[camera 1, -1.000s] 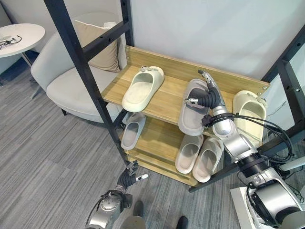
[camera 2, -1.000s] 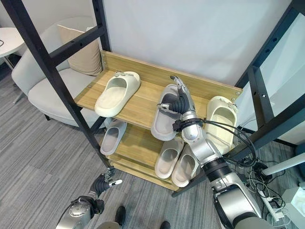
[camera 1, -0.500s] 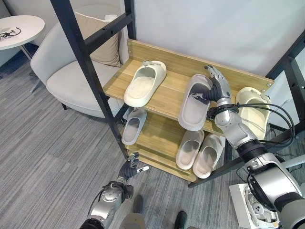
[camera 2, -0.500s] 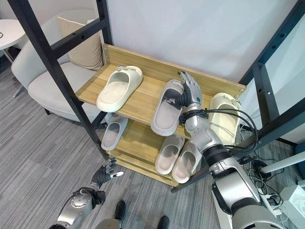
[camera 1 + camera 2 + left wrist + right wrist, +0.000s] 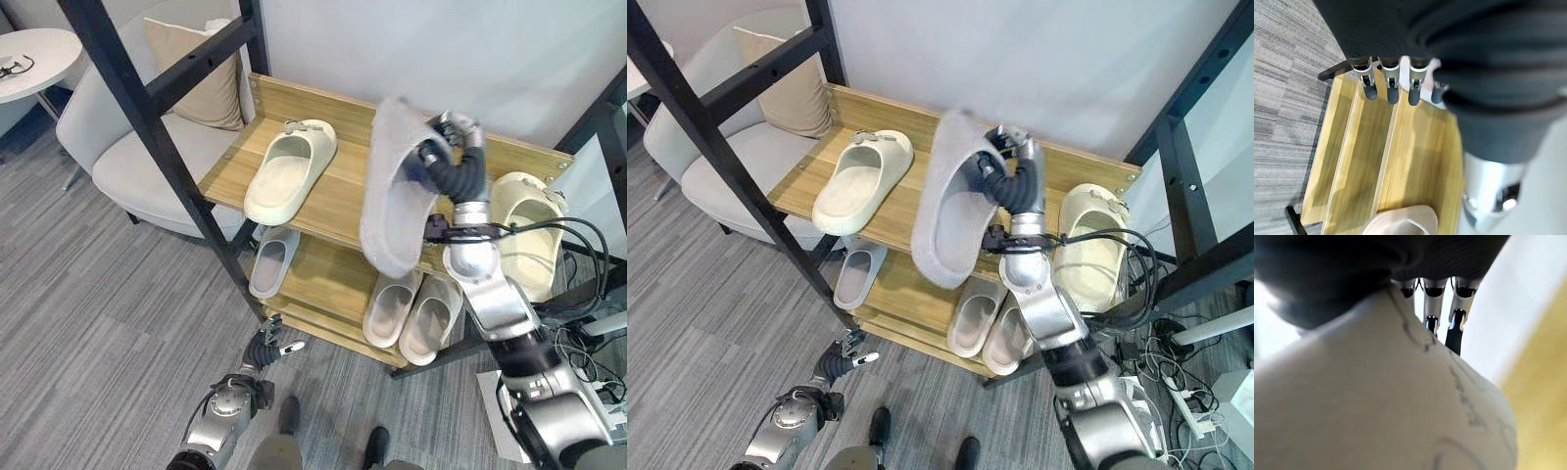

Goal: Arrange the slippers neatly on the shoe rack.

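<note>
Readable text: none — no words, numbers or signs can be made out anywhere.
Grey slipper [image 5: 1400,401]: faint curved lines on its upper in the right wrist view — no letters can be told.
Shoe rack [image 5: 338,201]: plain wood, no label or number.
Cream slippers [image 5: 289,171]: no legible marking.

The 2 head cameras are looking down from above at the wooden shoe rack [image 5: 323,196], sitting slightly apart, so both are sharing the rack, the armchair [image 5: 147,166] at upper left and the carpet. The left wrist camera is facing the rack's shelves from close by, past its own fingers [image 5: 1392,88]. The right wrist camera is pressing very near a grey slipper [image 5: 1376,406].
</note>
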Available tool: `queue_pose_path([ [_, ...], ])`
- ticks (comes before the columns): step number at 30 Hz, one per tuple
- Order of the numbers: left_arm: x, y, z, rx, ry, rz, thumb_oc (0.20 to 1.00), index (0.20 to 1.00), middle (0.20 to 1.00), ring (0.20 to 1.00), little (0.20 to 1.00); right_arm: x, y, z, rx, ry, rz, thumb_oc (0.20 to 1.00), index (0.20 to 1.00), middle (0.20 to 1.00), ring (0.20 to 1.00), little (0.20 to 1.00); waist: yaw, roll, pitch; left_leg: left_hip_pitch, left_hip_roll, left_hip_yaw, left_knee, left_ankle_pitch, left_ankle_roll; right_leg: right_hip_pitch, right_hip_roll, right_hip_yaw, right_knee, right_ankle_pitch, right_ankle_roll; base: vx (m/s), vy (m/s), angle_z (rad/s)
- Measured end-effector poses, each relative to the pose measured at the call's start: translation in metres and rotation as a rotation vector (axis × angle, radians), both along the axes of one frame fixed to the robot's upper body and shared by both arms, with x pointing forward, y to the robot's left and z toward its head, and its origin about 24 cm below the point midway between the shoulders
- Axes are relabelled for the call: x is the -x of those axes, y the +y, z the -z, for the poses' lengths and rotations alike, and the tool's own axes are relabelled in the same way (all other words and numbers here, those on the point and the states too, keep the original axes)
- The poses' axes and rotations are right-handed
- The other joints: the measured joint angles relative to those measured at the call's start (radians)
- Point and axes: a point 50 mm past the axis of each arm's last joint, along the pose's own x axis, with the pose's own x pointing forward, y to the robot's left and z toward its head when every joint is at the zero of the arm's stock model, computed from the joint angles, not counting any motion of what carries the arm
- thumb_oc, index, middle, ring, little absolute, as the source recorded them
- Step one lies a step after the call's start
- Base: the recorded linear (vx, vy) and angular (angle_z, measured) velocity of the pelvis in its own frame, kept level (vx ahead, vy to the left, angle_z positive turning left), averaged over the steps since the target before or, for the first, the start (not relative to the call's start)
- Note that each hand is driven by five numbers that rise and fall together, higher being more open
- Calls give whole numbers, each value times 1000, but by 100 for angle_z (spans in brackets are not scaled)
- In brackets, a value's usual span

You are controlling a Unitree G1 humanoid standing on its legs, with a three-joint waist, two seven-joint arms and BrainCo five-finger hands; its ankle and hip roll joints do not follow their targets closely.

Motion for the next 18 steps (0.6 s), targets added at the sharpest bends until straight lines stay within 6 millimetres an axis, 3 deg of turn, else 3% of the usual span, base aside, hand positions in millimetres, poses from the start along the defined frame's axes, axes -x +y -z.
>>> queue_pose_path([
  [5, -9, -8, -12, 29, -61, 1, 1000, 1000, 1000, 1000, 1000, 23, 38, -2, -134, -38, -388, 200, 200, 200, 200, 200, -23, 24, 15, -2, 4, 13, 0, 0, -1, -9, 3, 14, 0, -9, 12, -105, -15, -8],
  [8, -15, -13, -21, 45, -117, -15, 1000, 1000, 1000, 1000, 1000, 35, 67, 10, -133, 47, -659, 200, 200, 200, 200, 200, -21, 41, 35, -39, 9, 18, 0, 5, -6, -75, 0, 21, 53, -17, 11, -185, -13, -7],
  [11, -34, -19, -36, 46, -186, -23, 1000, 1000, 1000, 1000, 1000, 55, 101, 24, -35, 122, -906, 200, 200, 200, 200, 200, -18, 50, 106, -83, 13, 15, 0, 32, -2, -145, -1, 34, 111, -22, 5, -217, -7, -3],
  [14, -58, -22, -60, 44, -301, -47, 1000, 1000, 1000, 1000, 1000, 51, 116, 50, 154, 233, -960, 200, 200, 200, 200, 200, -15, 53, 164, -146, 15, 6, 1, 54, -9, -242, -11, 23, 208, -51, -2, -143, -13, 14],
  [18, -80, -19, -90, 28, -432, -84, 1000, 1000, 1000, 1000, 1000, 15, 102, 87, 366, 364, -710, 200, 200, 200, 200, 200, 2, 58, 243, -216, 13, -18, 49, 61, -10, -317, -30, 7, 301, -83, -8, -154, -9, 22],
])
